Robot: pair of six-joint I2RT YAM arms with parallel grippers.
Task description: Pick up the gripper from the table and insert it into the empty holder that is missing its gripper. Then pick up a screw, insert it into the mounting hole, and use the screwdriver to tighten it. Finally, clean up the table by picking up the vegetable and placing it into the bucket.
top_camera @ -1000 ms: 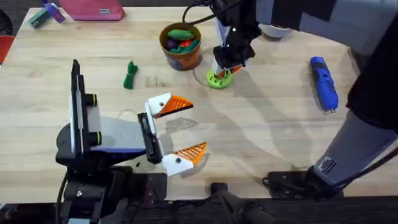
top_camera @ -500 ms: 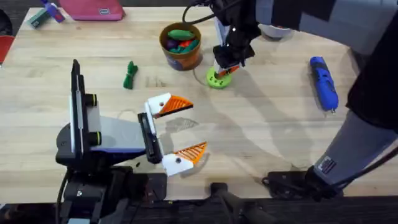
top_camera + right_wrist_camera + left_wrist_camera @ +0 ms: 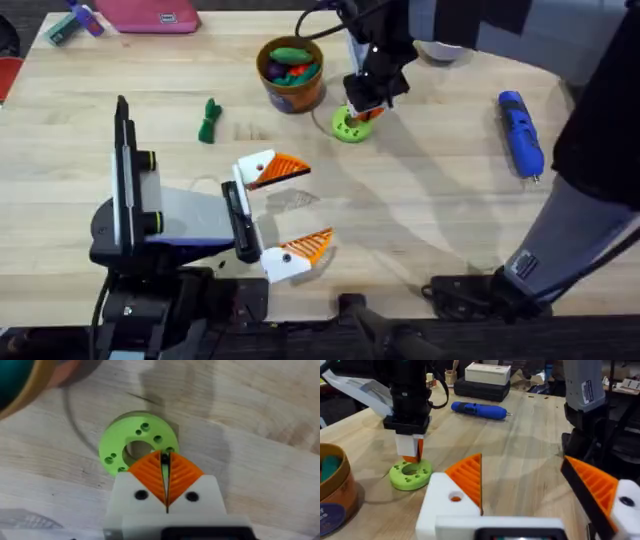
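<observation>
My right claw (image 3: 364,108) hangs over the green disc (image 3: 350,127), pads clenched on something tiny and dark I can't identify. Left claw (image 3: 293,205) rests released near the surface's (image 3: 420,200) front. Slim green vegetable (image 3: 208,120) lies left of the orange-brown bucket (image 3: 291,73); blue screwdriver (image 3: 521,133) far right.

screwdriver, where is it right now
The screwdriver lies on the table's right side in the overhead view, tip pointing toward the arms' bases, well right of the green disc where the right gripper hovers.
</observation>
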